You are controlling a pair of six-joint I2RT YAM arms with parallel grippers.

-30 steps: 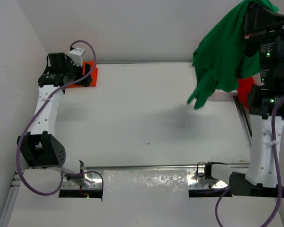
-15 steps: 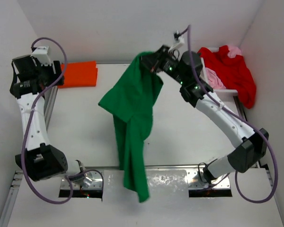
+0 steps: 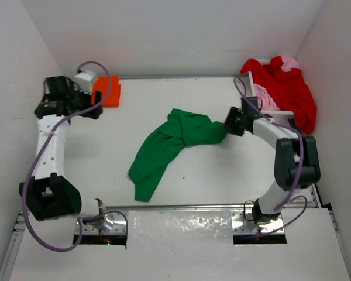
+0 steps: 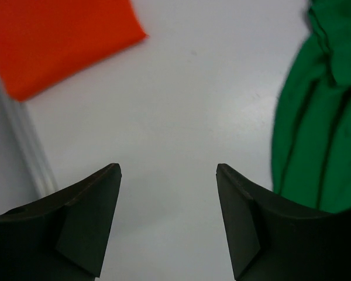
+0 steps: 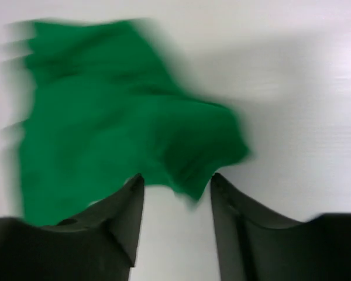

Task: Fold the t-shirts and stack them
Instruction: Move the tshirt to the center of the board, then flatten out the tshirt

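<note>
t-shirts (image 3: 175,137) 4: orange (image 3: 108,92), green (image 3: 158,155), red (image 3: 293,88), pink (image 3: 268,100) | basket (image 3: 279,112) 1 | arms (image 3: 47,146) 2

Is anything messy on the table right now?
Yes. The green shirt lies crumpled and twisted in the middle of the table, not folded flat like the orange shirt at the far left. The red shirt is heaped messily in the far right corner.

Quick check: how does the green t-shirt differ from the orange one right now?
The orange t-shirt is folded into a flat, neat rectangle; the green t-shirt lies crumpled and unfolded. The orange one sits at the far left corner of the table, by the left gripper; the green one sprawls mid-table, its bunched end at the right gripper. Both are plain cloth lying on the table, and neither is gripped.
</note>
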